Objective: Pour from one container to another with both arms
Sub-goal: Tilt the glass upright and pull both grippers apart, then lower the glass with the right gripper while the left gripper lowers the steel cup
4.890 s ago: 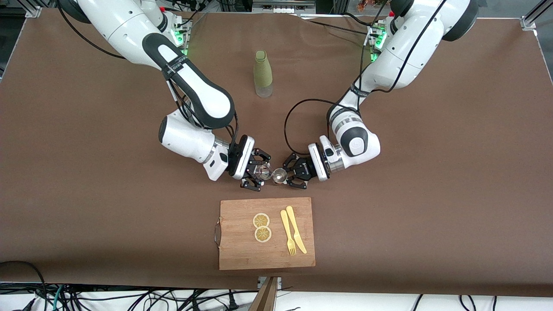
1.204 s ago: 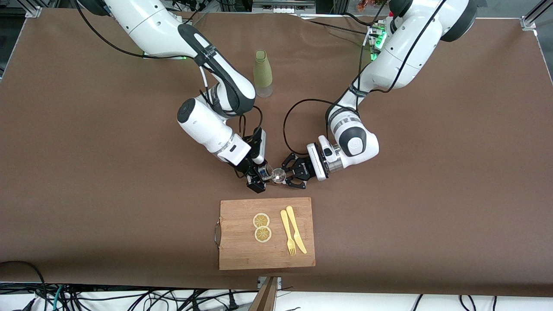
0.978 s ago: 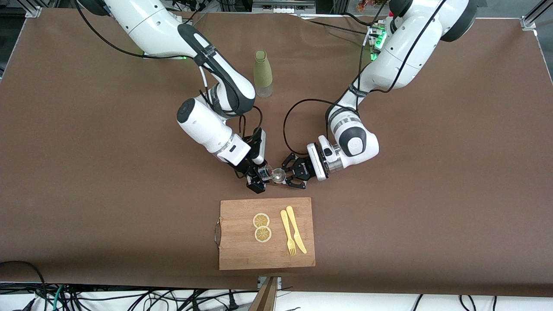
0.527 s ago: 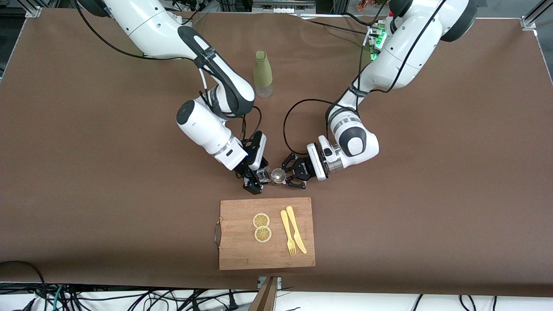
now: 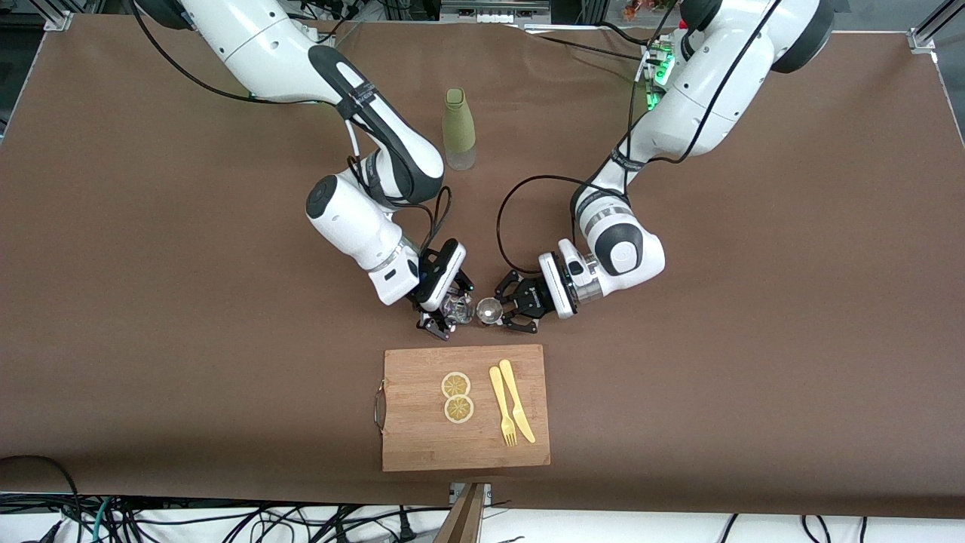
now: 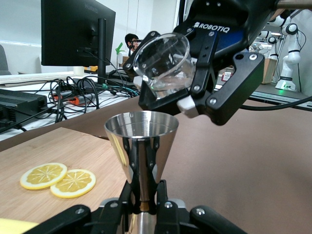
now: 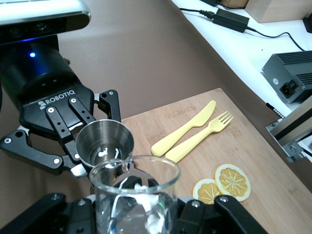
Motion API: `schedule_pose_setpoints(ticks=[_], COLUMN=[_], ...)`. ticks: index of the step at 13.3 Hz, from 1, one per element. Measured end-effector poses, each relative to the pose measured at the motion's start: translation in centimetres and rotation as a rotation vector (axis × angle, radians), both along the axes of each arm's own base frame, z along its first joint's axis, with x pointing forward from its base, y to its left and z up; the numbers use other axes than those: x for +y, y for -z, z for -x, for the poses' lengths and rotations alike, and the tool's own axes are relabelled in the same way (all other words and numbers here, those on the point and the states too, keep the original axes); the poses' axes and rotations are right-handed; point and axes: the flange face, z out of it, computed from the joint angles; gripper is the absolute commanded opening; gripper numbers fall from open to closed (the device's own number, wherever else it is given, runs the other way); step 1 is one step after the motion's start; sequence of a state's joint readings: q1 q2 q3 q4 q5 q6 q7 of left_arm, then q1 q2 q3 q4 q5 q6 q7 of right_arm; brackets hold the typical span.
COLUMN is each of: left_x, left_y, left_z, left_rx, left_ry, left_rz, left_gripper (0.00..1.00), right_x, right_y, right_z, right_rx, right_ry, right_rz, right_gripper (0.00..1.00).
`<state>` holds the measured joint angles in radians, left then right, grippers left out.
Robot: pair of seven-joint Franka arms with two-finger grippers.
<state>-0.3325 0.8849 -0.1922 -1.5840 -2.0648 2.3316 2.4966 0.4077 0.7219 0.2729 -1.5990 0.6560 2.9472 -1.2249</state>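
Tilting glass cup (image 5: 454, 308), clenched in right gripper (image 5: 445, 309), above jigger (image 5: 488, 308) mouth; left gripper (image 5: 507, 308) clamps jigger near cutting board (image 5: 422, 445) edge.

The front camera looks down from high across the table (image 5: 151, 339), facing both arm bases. Each wrist camera sits close above its own pincer, looking along it. All three share the cutting board (image 5: 422, 445) (image 6: 29, 151) (image 7: 273, 195) with its lemon slices (image 5: 457, 397) (image 6: 58, 178) (image 7: 222, 183).

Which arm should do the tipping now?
Right, probably. Its gripper holds the glass cup tilted above the jigger, which the left gripper holds upright, mouth up.
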Motion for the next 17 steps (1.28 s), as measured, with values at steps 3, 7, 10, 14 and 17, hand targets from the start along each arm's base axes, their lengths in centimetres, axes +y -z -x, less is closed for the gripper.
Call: schedule_pose_setpoints(ticks=[3,7,10,14,17], left_x=[1.1,3.4,6.2,12.8,19.8], left_y=[0.0,-0.3,-0.8,-0.7,-0.7], left_z=[-0.6,-1.2,-1.1,-0.6,-0.7], left_rx=[-0.001,-0.012,-0.034,-0.064,-0.091], left_ry=[-0.017,-0.025,0.024,0.153,0.261], left_rz=[-0.002,-0.026,-0.047,-0.052,-0.049], left_gripper=[0.0,0.0,0.0,0.0,0.0], right_x=[-1.3,-7.6,-14.7,-26.0,-32.5], right_y=[-1.0,-2.2,-2.5,-1.4,2.6], right_z=[-0.9,-4.3,-6.5,-8.0,-7.3], right_rx=[0.024,0.146,0.224,0.237,0.226], right_ry=[0.066,0.027,-0.05,-0.18,-0.286], right_rz=[-0.051,-0.063,-0.092,-0.284,-0.375], right_gripper=[0.0,0.02,0.02,0.02,0.02])
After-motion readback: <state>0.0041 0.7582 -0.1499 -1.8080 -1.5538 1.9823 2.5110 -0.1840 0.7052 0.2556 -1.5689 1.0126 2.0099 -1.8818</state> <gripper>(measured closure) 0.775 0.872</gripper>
